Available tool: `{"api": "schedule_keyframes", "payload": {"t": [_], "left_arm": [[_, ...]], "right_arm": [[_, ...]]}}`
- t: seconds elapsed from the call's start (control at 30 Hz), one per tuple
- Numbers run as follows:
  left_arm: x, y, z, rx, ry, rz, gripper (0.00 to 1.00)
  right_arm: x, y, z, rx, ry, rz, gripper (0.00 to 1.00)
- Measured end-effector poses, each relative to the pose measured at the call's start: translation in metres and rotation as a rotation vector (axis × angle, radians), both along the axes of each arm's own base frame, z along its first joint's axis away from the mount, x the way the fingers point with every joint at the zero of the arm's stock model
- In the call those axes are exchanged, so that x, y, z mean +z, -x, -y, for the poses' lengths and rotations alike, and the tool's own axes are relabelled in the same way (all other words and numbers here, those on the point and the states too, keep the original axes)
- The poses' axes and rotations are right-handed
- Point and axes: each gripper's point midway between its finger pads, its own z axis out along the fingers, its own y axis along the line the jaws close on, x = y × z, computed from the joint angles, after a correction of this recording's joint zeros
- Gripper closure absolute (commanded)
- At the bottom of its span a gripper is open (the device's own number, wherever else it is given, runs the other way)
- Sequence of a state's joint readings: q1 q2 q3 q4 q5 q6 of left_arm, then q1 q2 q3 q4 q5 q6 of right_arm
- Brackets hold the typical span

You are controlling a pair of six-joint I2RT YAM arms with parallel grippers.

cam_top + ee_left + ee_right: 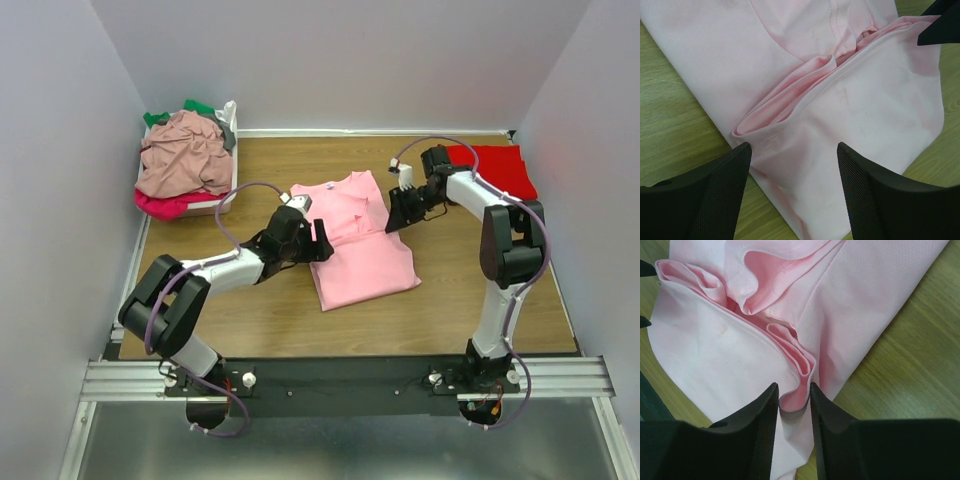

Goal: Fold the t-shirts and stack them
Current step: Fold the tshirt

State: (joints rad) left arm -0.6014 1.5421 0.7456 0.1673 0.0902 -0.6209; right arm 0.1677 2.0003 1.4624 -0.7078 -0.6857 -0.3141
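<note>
1. The light pink t-shirt (pixel 365 255) lies flat in the middle of the table (pixel 470 290). Its long axis runs from the collar at the far end to the hem at the near end, with the hem swung a little to the right.
2. Both long sides are folded in, leaving loose ridges of cloth along the middle.
3. The left gripper (pixel 793 150) has its jaws spread wide, straddling the shirt's left edge; they hold nothing.
4. The right gripper (pixel 792 395) has its jaws drawn close together, pinching a folded ridge of the pink cloth at the right edge.
5. The left arm (pixel 225 268) is bent at the near left, its forearm reaching right to the shirt.
6. The right arm (pixel 505 250) stands tall. Its forearm angles far and left, with the wrist tipped down to the left of the folded red t-shirt (pixel 495 165).
</note>
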Motion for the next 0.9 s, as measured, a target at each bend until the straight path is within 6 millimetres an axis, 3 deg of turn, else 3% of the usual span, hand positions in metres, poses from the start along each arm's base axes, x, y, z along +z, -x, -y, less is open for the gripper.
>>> {"api": "schedule_keyframes", "payload": {"t": [0.2,0.6,0.7,0.8,0.83,0.9], "left_arm": [[-0.014,0.002,-0.002,-0.011,-0.042,-0.033,0.24],[-0.011,-0.008,-0.003,-0.014,-0.093,-0.018,0.25],[-0.018,-0.008,-0.003,-0.020,-0.108,-0.031,0.33],[-0.022,-0.008,-0.004,-0.029,-0.116,-0.034,0.48],[-0.022,-0.008,-0.003,-0.032,-0.117,-0.032,0.62],[-0.020,-0.008,-0.002,-0.038,-0.111,-0.026,0.81]], "right_arm": [[0.001,0.000,-0.005,0.004,-0.023,-0.009,0.72],[0.001,-0.002,-0.013,0.021,-0.075,-0.027,0.75],[0.003,-0.003,-0.015,0.025,-0.086,-0.027,0.78],[0.004,-0.003,-0.017,0.029,-0.097,-0.026,0.78],[0.005,-0.003,-0.018,0.032,-0.104,-0.028,0.78],[0.004,-0.003,-0.019,0.035,-0.114,-0.034,0.78]]}}
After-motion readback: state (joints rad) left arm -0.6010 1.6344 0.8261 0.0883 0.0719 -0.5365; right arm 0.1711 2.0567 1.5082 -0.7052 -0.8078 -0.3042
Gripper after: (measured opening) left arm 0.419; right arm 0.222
